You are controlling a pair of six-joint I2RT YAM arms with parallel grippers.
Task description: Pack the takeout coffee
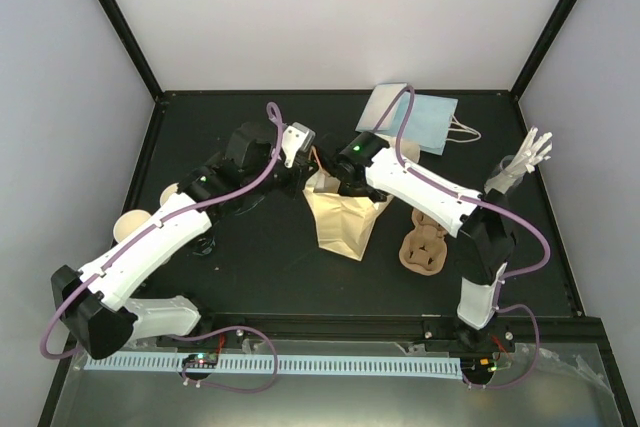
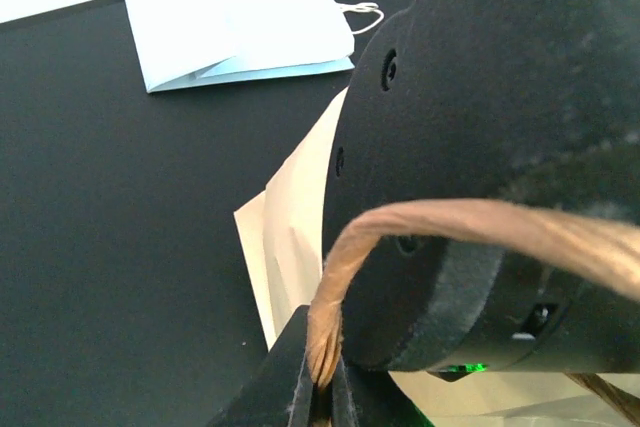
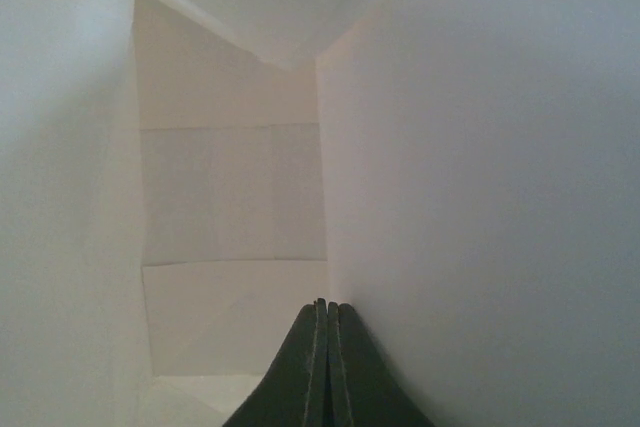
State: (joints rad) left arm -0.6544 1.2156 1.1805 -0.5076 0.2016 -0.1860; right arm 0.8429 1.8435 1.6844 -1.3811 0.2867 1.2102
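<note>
White walls box in the black table (image 1: 250, 257) on three sides. The left gripper (image 2: 322, 387) is pinched tight on the twisted brown handle (image 2: 420, 222) of the tan paper bag (image 2: 290, 237), hard up against the right arm's black wrist (image 2: 500, 147). The right gripper (image 3: 322, 322) is down inside the bag — jaws pressed together, nothing between them, paper walls close on either side. A pulp cup carrier (image 1: 423, 247) sits just right of the bag, pale blue bags (image 1: 415, 119) lie flat at the back, and cream cups (image 1: 130, 227) stand near the left edge. The takeout coffee cannot be made out in any view.
</note>
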